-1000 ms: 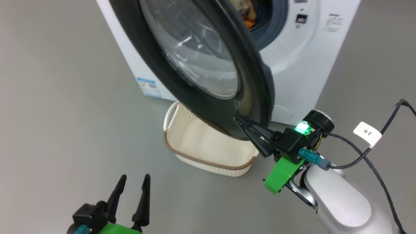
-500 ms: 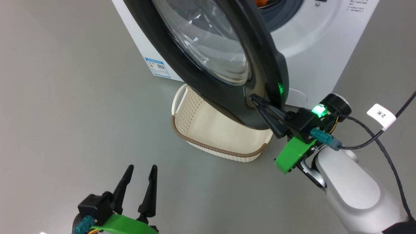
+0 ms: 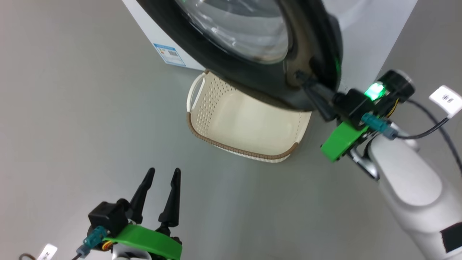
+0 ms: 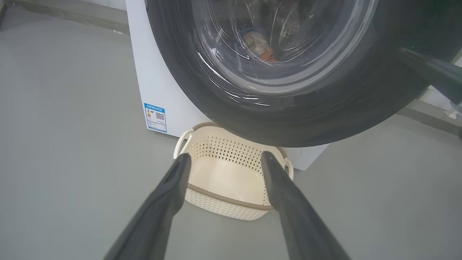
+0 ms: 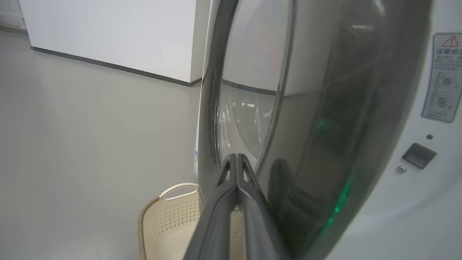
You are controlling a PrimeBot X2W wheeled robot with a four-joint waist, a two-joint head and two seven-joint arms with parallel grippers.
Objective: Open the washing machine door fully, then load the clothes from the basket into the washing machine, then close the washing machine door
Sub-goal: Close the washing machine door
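The washing machine door [image 3: 252,77], black-rimmed with a clear glass window, stands ajar close to the white washing machine [image 3: 364,39]. My right gripper [image 3: 300,76] is shut, and its tips press on the outer face of the door [image 5: 325,144] near the rim's free edge. Those shut tips show as my right gripper [image 5: 236,157] against the glass edge. My left gripper [image 3: 163,172] hangs open low over the floor, holding nothing, and faces the basket [image 4: 231,180]. The cream basket [image 3: 249,124] sits under the door with a bare inside. Through the glass, beige and orange clothes [image 4: 260,45] lie in the drum.
Grey floor [image 3: 72,126] spreads to the left and in front of the machine. A blue energy label [image 3: 169,55] marks the machine's side. The latch slot [image 5: 418,155] shows on the machine front beside the door's edge. A white wall [image 5: 108,36] stands behind.
The door has swung further toward the machine front with my shut right gripper pressed on it. The head camera has shifted too. My left gripper stays open and has moved a little.
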